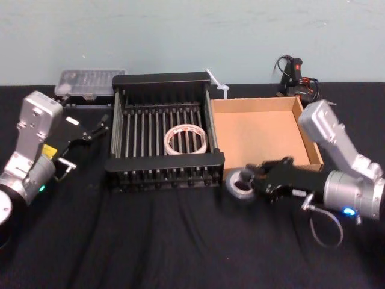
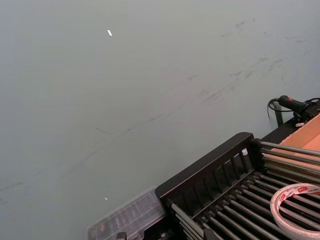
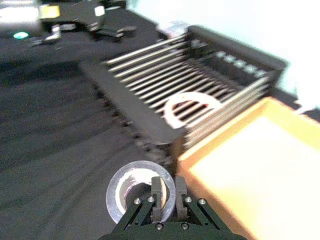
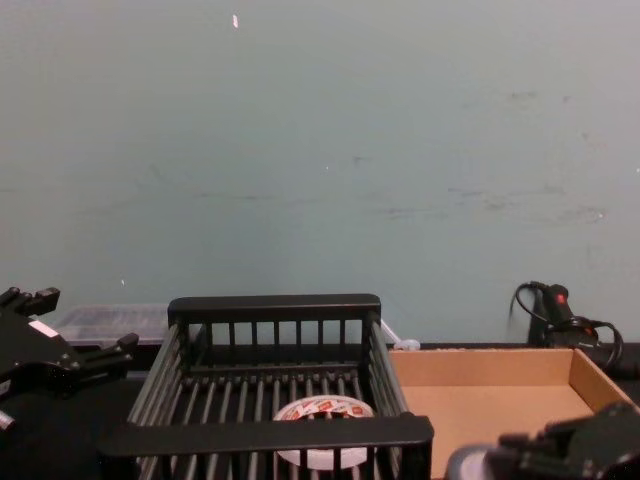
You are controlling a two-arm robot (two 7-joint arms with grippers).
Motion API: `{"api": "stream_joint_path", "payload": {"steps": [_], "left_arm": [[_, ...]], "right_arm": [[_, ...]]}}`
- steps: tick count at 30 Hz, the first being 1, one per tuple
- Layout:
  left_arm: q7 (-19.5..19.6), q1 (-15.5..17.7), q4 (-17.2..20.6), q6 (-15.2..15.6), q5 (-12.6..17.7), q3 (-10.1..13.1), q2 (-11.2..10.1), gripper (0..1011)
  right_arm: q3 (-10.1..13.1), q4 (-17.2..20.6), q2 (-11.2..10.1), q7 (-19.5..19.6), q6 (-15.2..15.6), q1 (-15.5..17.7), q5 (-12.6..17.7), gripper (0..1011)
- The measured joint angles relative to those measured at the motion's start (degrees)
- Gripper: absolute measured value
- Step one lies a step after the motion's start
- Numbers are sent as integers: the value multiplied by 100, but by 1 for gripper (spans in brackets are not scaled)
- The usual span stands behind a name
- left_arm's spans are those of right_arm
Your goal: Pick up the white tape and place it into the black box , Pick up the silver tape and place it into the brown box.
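Lying in the black box (slatted), the white tape; right pincer pinching the silver tape

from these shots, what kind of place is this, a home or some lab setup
Most likely a robot test bench in a lab or workshop, not a home: a table draped in black cloth against a bare, scuffed pale wall, and a clear plastic parts case at the back.

The white tape carries red-orange print on its face. The black box has grey slatted bars. The silver tape is dark grey with a lighter core. The brown box is tan cardboard. The worktop is black.
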State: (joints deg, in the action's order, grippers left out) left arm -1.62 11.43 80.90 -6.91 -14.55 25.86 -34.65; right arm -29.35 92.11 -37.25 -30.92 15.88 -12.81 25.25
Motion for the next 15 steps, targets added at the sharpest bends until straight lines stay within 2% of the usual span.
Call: {"api": "stream_joint_path", "payload": {"steps": [6, 15], "left_arm": [[0, 0, 0, 0, 0, 0, 0, 1001], [0, 0, 0, 0, 0, 0, 0, 1001]], "right_arm": [[215, -156, 100, 376, 0, -72, -57, 172], [421, -681, 481, 810, 89, -351, -275, 172]]}}
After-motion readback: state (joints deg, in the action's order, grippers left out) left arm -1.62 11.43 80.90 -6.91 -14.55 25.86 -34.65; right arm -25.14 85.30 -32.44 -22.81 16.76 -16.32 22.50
